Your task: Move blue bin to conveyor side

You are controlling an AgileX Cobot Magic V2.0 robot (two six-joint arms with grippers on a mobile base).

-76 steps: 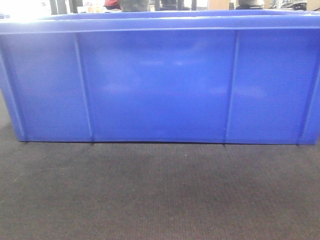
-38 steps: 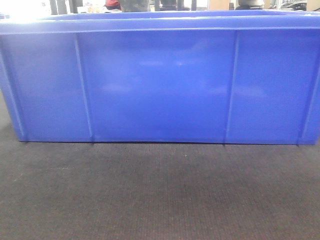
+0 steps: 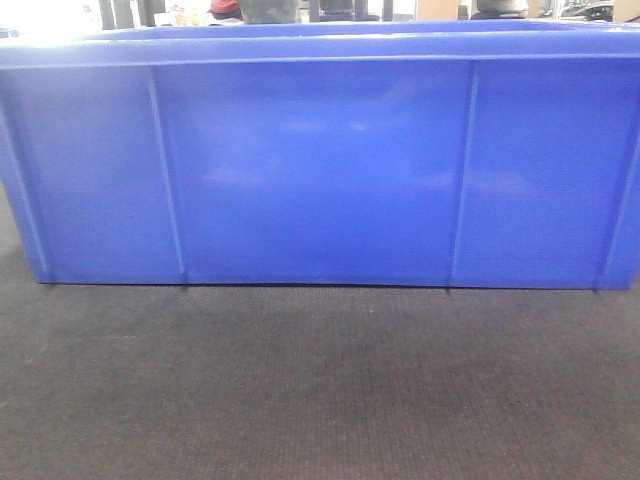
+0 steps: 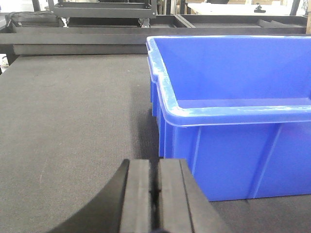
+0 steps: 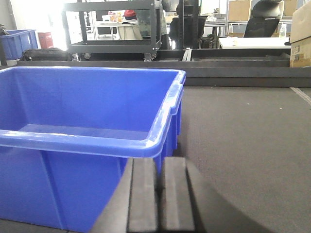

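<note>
Resting on conveyor, blue bin, black cart behind

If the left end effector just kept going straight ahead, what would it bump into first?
Probably the near left corner of the large glossy blue plastic bin; the shut left end effector points about at that edge, though depth is unclear.

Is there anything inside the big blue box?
No, the right wrist view looks down into the blue bin and shows only its bare blue floor and walls.
</note>
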